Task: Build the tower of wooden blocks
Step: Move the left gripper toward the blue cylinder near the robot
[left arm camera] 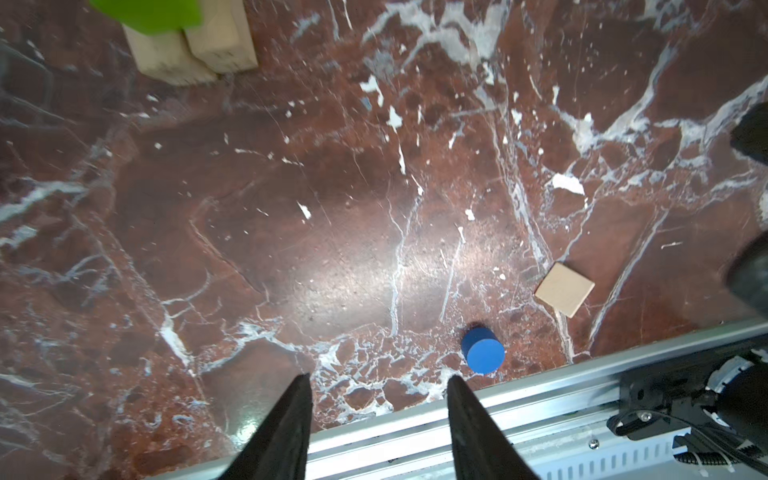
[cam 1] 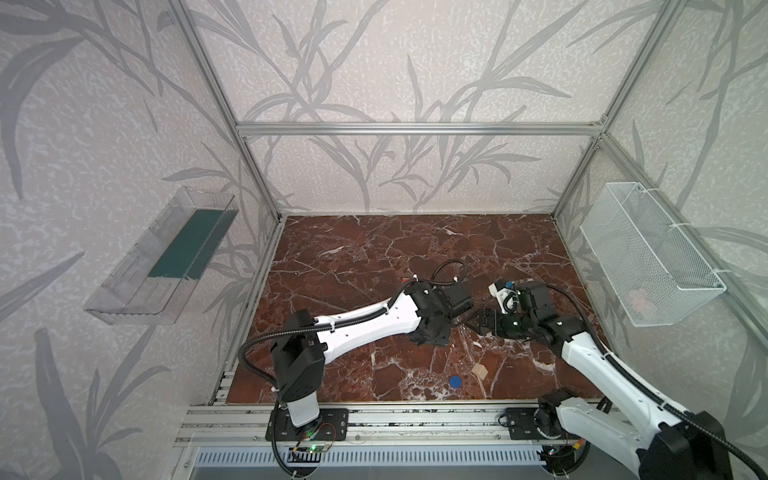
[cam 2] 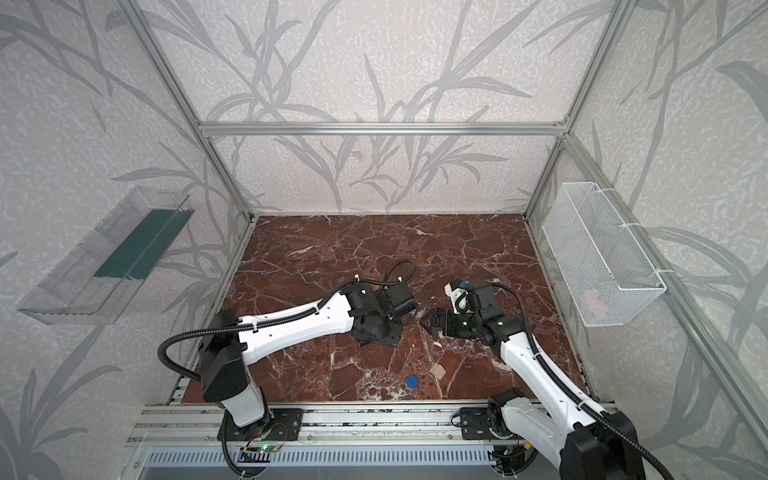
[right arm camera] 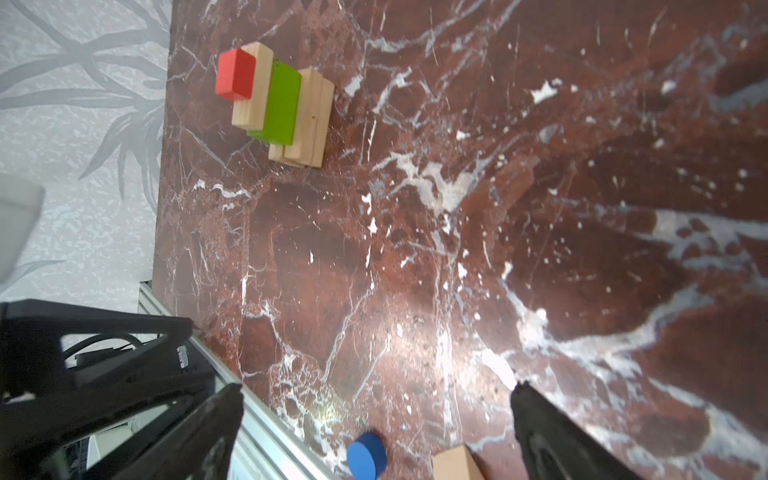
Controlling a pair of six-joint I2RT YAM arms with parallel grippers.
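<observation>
Near mid-table [cam 1: 353,257] the wood block tower [right arm camera: 284,104] stands through its red cube [right arm camera: 235,75], while blue disc [cam 1: 455,381] and seemingly the peaked piece [cam 1: 481,371] lie loose toward 6 o'clock; left gripper [left arm camera: 379,377] part-open, right gripper [right arm camera: 378,386] wide, both empty.

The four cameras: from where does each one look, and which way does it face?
Both top views: high at the front, looking down on the table; the left arm and right arm show.
Left wrist: behind the left gripper, facing down at the blue disc and wood piece; its two fingers show.
Right wrist: behind the right gripper, facing the tower; its two fingers show.
Shared: all four show the blue disc.
</observation>
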